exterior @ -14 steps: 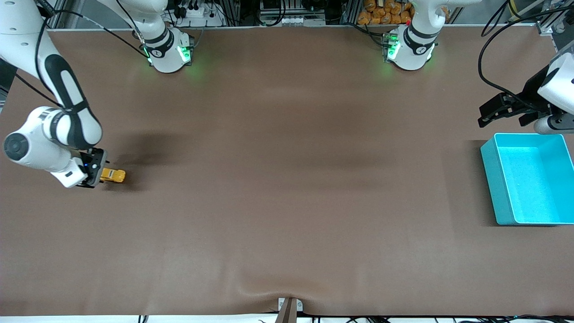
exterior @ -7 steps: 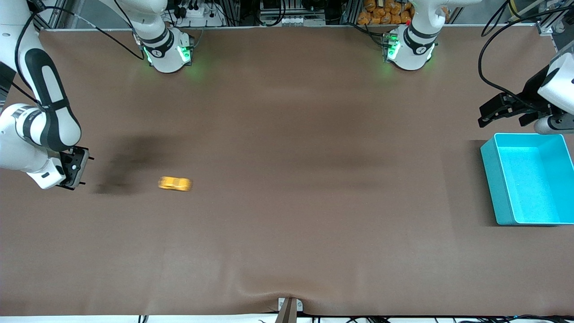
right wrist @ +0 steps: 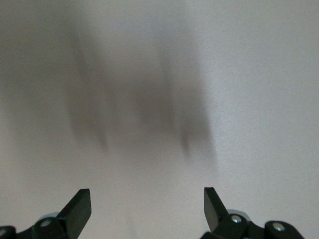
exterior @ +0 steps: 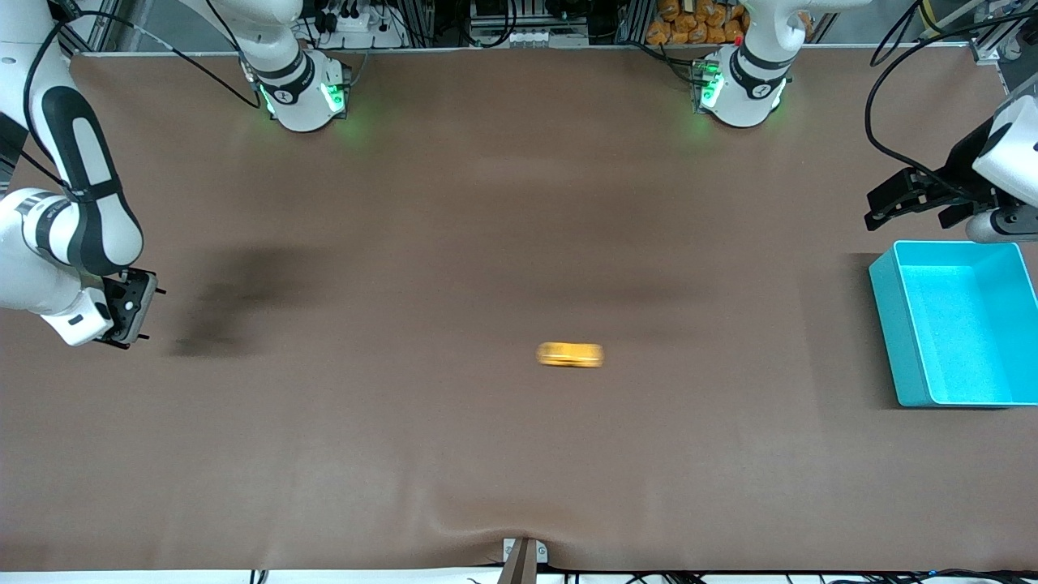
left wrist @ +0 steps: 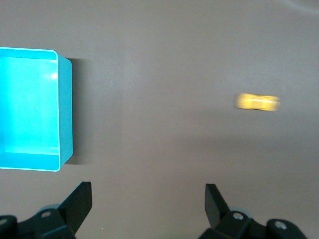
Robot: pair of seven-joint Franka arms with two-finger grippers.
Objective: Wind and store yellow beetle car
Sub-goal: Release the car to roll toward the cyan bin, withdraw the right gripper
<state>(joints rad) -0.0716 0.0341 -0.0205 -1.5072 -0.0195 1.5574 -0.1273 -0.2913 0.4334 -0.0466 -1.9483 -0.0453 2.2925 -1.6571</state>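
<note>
**Car loose at mid-worktop, both claws empty**

Front view: the yellow beetle car point(exterior: 570, 354) sits blurred on the brown worktop point(exterior: 519, 454), mid-length, apart from the turquoise bin point(exterior: 888, 324) at the left arm's end. The right claw point(exterior: 134, 312) hangs over the right arm's end; the left claw point(exterior: 880, 207) waits over the worktop beside the bin.

Left wrist view: left claw point(left wrist: 148, 205) spread wide, holding nothing; car point(left wrist: 257, 102) and bin point(left wrist: 65, 109) well apart.

Right wrist view: right claw point(right wrist: 147, 206) spread wide, empty, over bare worktop point(right wrist: 249, 74).

Robotics lab, brown-covered table point(exterior: 503, 243), aluminium framing point(exterior: 422, 20), cables point(exterior: 892, 97), power strip point(exterior: 357, 23)
</note>
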